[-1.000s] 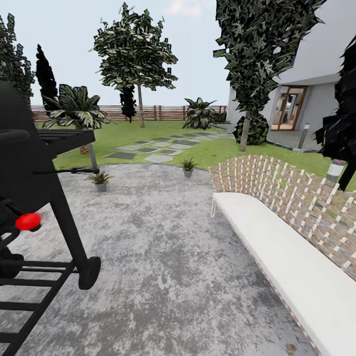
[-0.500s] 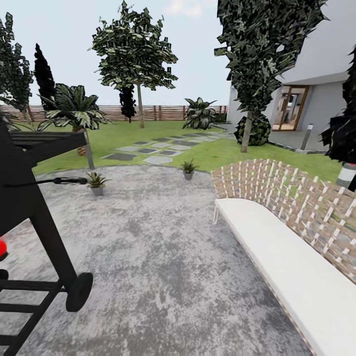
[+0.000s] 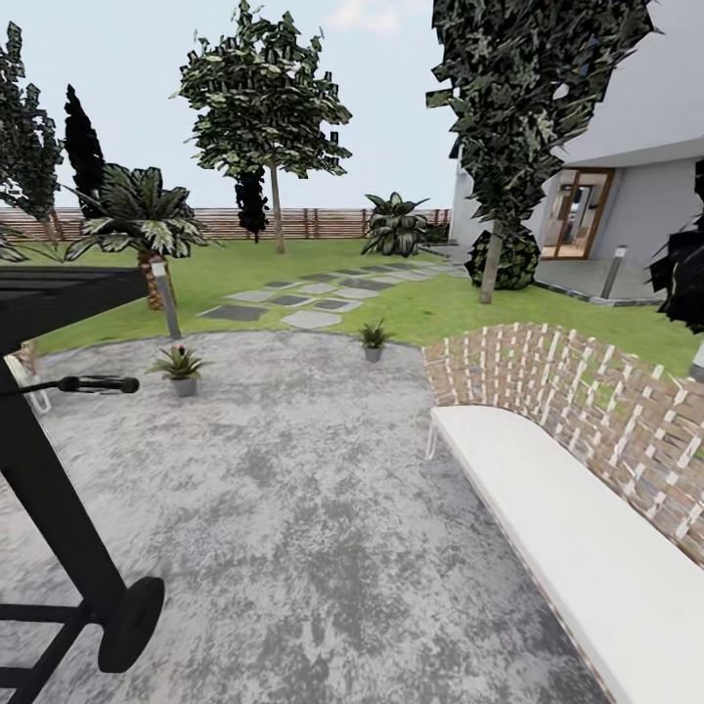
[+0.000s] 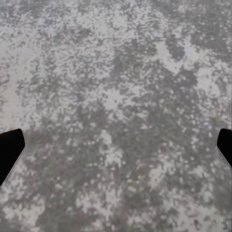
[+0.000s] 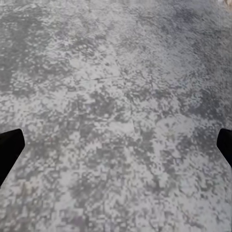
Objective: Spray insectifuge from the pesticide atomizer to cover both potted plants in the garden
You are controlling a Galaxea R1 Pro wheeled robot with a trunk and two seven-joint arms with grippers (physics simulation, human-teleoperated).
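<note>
On the mottled patio, far edge: two potted plants, nearer after base advance past black grill; pesticide atomizer unlocated, possibly beyond frame; left end effector and right end effector spread apart, empty.

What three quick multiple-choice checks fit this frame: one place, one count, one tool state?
1. The bench stands at which side of the patio in the head view?
A left
B right
C far edge

2. How many small potted plants sit at the far edge of the patio?
A one
B two
C four

3. The left tool is:
A open
B shut on a bottle
C shut, empty

Answers:
1 B, the white bench runs along the right of the patio.
2 B, one potted plant and another.
3 A, the left tool has its fingers wide apart over bare paving.
</note>
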